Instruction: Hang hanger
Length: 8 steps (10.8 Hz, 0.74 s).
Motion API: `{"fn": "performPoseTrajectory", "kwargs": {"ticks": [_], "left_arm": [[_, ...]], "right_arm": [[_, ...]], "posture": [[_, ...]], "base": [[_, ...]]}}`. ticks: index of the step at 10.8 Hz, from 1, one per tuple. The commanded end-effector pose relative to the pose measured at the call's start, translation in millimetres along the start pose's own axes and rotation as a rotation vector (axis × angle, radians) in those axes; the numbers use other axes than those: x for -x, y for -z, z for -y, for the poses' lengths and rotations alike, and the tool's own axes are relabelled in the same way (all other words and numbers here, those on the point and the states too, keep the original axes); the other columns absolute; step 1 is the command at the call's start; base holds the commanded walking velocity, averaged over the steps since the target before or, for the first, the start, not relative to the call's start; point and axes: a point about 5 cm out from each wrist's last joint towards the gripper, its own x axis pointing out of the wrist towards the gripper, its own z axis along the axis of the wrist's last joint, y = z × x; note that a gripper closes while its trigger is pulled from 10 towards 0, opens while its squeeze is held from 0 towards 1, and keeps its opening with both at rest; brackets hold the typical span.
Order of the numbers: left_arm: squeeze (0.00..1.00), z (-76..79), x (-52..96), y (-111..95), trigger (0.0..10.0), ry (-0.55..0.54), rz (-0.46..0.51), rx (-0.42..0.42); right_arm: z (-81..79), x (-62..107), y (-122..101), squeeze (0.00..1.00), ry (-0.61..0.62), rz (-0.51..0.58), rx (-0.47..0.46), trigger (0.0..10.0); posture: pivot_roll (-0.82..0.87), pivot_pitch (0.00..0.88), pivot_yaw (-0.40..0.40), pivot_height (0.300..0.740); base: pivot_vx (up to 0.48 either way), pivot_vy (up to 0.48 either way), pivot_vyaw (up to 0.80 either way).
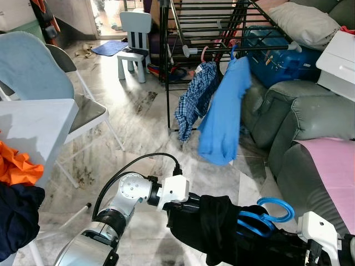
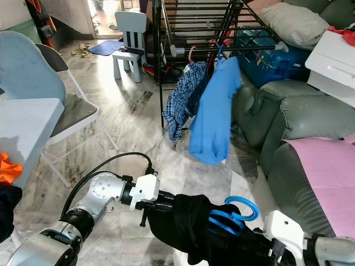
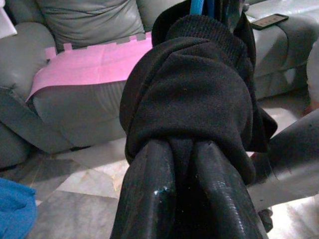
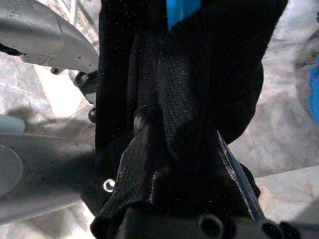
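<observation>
A black garment (image 1: pixel 216 227) on a blue hanger (image 1: pixel 275 209) is held low in front of me, between both arms. My left gripper (image 1: pixel 191 206) is shut on one end of the garment; in the left wrist view its fingers (image 3: pixel 149 199) pinch a bunched fold of black cloth. My right gripper (image 4: pixel 174 144) is shut on the other end, its fingers mostly buried in cloth with the blue hanger (image 4: pixel 182 12) running out ahead. The hanger's hook loop pokes up out of the garment. The drying rack's rail (image 1: pixel 244 50) is further ahead, across the floor.
A blue shirt (image 1: pixel 227 113) and a plaid shirt (image 1: pixel 194 100) hang from the rack. A grey sofa (image 1: pixel 299 116) with a pink cloth (image 1: pixel 333 166) lies to the right. A folding chair (image 1: pixel 39 72) and a white table (image 1: pixel 33 127) are on the left, a small chair (image 1: pixel 135 39) beyond.
</observation>
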Motion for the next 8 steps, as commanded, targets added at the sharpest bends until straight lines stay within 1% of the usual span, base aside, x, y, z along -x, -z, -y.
{"fn": "performPoseTrajectory", "kwargs": {"ticks": [1,2,3,5,6,8], "left_arm": [[0.00,-16.0,4.7,-12,0.0,-0.107,0.044,-0.035],[0.60,-18.4,4.2,-11,2.9,-0.147,0.027,-0.029],[1.00,-20.4,3.1,-9,10.0,-0.184,0.017,-0.016],[1.00,-16.4,0.5,-9,10.0,-0.159,0.028,-0.027],[1.00,-14.3,-1.3,-10,10.0,-0.138,0.040,-0.025],[1.00,-14.9,-0.8,-9,10.0,-0.151,0.047,0.004]], "right_arm": [[-0.5,0.0,9,0.00,0.010,-0.035,-0.037,0.0],[1.7,1.1,9,0.00,0.024,-0.031,-0.034,0.0],[3.5,2.1,8,0.00,0.033,-0.031,-0.033,0.0],[6.0,2.4,8,0.00,0.054,-0.034,-0.025,0.0],[12.8,0.7,10,0.00,0.116,-0.045,-0.014,0.0],[20.1,-0.4,12,0.00,0.182,-0.056,-0.018,0.0]], "posture": [[-0.07,0.000,-0.015,0.740],[-0.07,0.000,-0.015,0.740],[-0.07,0.000,-0.014,0.740],[-0.07,0.000,-0.015,0.740],[-0.06,0.000,-0.015,0.740],[-0.07,0.000,-0.005,0.740]], "base": [[0.000,0.000,0.00],[0.000,0.000,0.00],[0.000,0.000,0.00],[0.000,0.000,0.00],[0.000,0.000,0.00],[0.000,0.000,0.00]]}}
